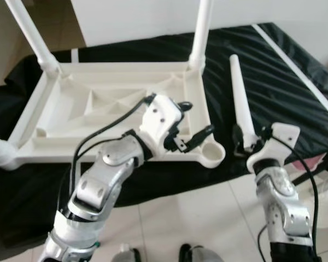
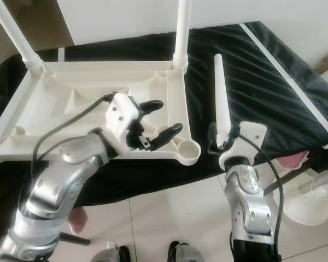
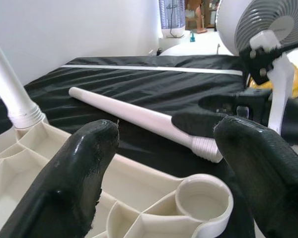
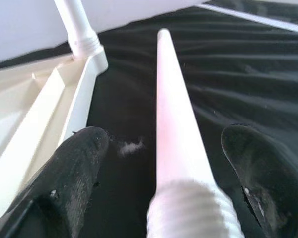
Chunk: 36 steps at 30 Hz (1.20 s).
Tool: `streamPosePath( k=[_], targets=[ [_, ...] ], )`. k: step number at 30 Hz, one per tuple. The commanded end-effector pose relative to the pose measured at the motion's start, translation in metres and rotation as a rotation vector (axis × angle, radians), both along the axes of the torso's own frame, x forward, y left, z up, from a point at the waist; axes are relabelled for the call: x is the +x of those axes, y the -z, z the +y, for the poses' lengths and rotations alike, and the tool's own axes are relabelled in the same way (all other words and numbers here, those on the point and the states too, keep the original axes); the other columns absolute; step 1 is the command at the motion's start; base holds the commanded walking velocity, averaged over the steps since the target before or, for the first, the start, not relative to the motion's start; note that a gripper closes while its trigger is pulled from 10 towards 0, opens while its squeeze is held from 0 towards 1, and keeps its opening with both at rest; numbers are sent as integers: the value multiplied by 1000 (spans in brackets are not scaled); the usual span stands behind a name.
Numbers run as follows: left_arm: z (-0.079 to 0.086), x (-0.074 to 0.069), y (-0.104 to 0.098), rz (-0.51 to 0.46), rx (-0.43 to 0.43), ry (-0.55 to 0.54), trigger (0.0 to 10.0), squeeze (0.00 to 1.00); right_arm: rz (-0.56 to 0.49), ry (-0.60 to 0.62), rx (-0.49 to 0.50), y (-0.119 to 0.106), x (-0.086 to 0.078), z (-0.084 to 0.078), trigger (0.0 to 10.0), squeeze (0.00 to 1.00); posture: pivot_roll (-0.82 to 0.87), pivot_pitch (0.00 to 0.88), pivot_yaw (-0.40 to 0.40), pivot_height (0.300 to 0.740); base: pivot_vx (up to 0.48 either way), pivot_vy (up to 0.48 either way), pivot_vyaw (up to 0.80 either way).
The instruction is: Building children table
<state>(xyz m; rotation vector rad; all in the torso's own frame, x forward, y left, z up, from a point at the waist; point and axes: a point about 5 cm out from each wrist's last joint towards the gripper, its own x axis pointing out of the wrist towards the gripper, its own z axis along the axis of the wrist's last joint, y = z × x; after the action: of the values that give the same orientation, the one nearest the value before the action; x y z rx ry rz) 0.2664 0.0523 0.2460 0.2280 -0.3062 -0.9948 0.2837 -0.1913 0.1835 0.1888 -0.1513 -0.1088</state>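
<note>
The children's table (image 1: 115, 109) lies upside down on a black-covered bed (image 1: 284, 82), underside up. Three legs are already fitted: two at the far corners, one at the near-left corner. The near-right corner socket (image 1: 212, 154) is empty.

Loose leg (image 1: 241, 103): lies on the black cover just right of the table frame, apart from it. Long axis runs near-to-far, with the thick threaded end nearest the robot and the thin tip pointing away. The threaded end sits just right of the empty socket, with a gap of cover between them.

Right end effector (image 1: 245, 143): the nearer one to the leg. Fingers spread wide, one on each side of the leg's threaded end. In the right wrist view the fingers (image 4: 74, 173) straddle the leg with cover visible between each pad and the shaft, so no contact yet. Approach direction is in line with the leg's long axis.

Left end effector (image 1: 192, 121): hovers over the frame's near-right area, fingers wide apart, holding nothing. The left wrist view looks across the empty socket toward the leg's threaded end.

Judgement: the key relation is threaded end vs. socket. The leg needs gripping near its thick end by the right end effector, then tipping upright and shifting left to seat it. The left end effector is placed to steady the frame.
</note>
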Motion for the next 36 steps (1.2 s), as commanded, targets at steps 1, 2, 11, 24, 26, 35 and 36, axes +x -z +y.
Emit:
streamPosePath(
  k=[1, 2, 11, 24, 26, 35, 36],
  targets=[
    [-6, -10, -1, -21, 47, 145, 10000, 0, 17, 13, 26, 5, 0, -2, 10000, 0, -4, 116, 15, 740, 0, 0, 0],
    [-7, -8, 0, -19, 54, 136, 10000, 0, 2, 18, 57, 0, 4, -3, 10000, 0, -4, 115, 18, 740, 0, 0, 0],
    [-24, -13, 14, 86, 60, 113, 10000, 0, 66, 160, 215, -15, 26, -25, 10000, 0, -3, 123, 23, 740, 0, 0, 0],
    [-27, -20, 7, 162, 18, 119, 10000, 0, 213, 111, 124, -24, 50, -25, 10000, 0, 23, 178, 35, 740, 0, 0, 0],
    [-26, -22, 6, 181, 12, 120, 10000, 0, 206, 96, 119, -32, 57, -23, 10000, 0, 28, 187, 39, 740, 0, 0, 0],
    [-22, -25, 4, 232, 15, 91, 10000, 0, 244, 37, 138, -46, 72, -18, 10000, 0, 62, 257, 44, 740, 0, 0, 0],
    [-21, -25, 4, 242, 15, 84, 10000, 0, 261, 30, 119, -47, 74, -18, 10000, 0, 67, 268, 44, 740, 0, 0, 0]
  ],
)
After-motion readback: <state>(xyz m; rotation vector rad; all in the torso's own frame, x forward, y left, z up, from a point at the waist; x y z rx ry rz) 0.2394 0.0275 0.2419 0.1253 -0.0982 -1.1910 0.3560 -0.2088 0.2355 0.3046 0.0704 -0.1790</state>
